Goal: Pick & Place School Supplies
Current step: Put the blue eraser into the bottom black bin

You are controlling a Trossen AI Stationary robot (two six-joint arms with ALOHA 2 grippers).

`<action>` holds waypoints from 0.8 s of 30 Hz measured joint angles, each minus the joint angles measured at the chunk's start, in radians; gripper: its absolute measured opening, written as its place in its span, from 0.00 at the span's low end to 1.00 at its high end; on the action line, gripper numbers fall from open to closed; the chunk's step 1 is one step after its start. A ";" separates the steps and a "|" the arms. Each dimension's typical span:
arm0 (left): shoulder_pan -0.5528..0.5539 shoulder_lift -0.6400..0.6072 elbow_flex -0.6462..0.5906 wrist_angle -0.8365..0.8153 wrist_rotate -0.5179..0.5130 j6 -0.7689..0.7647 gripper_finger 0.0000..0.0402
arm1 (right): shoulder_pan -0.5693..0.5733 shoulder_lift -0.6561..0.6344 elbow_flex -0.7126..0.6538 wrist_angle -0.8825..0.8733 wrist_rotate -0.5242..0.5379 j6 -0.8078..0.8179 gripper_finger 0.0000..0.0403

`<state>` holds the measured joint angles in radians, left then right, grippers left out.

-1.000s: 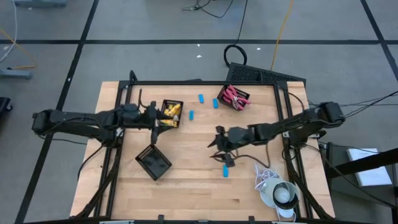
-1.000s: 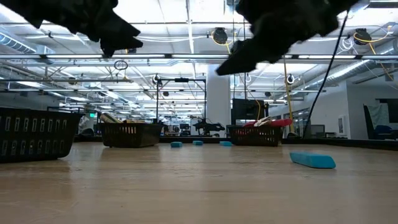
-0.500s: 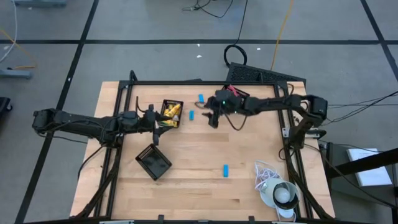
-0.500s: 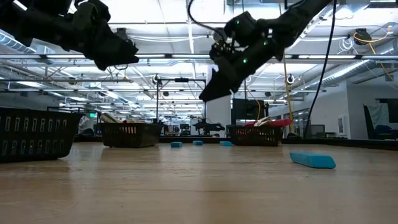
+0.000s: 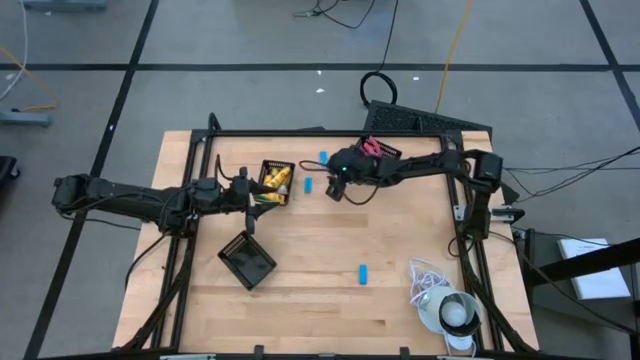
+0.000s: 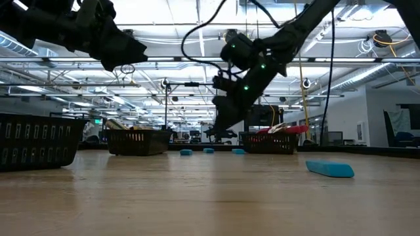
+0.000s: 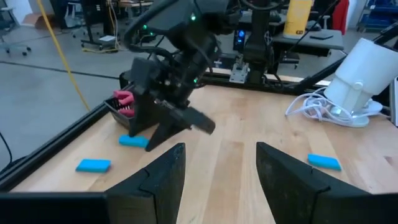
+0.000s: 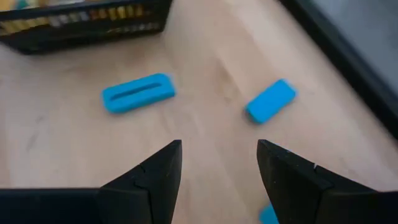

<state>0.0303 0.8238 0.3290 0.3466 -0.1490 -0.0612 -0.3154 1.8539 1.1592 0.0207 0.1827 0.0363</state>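
Yellow tubes [image 5: 279, 180] and scissors [image 5: 375, 150] are binned; your four blue pieces [image 5: 362, 273] remain loose on the surface [image 5: 320, 300]. Right gripper [image 5: 334, 189] and left gripper [image 5: 262, 199]: jaws spread, empty.

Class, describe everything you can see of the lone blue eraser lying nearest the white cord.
The blue eraser is a short, light-blue oblong with rounded ends, seemingly rubbery. It lies flat on the bare wooden table, alone, touching nothing else. No gripper is near it. In the low view it shows as a flat bar.
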 joint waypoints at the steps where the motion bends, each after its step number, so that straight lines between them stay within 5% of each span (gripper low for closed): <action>1: 0.000 0.000 0.000 0.000 0.000 0.000 0.50 | 0.008 0.010 0.016 -0.009 0.048 -0.002 0.49; 5: -0.001 0.000 0.000 0.001 0.002 0.000 0.50 | 0.011 0.035 0.069 -0.024 0.135 -0.020 0.49; 14: -0.010 0.000 0.000 0.002 0.018 -0.013 0.50 | -0.098 0.045 0.101 -0.180 0.125 0.072 0.49; 19: -0.010 0.000 0.000 0.002 0.019 -0.020 0.50 | -0.147 0.045 0.101 -0.189 -0.052 0.149 0.49; 24: -0.010 0.000 0.000 0.002 0.020 -0.020 0.50 | -0.148 0.045 0.101 -0.195 -0.082 0.155 0.49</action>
<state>0.0208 0.8238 0.3294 0.3489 -0.1295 -0.0814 -0.4637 1.8984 1.2598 -0.1738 0.1011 0.1913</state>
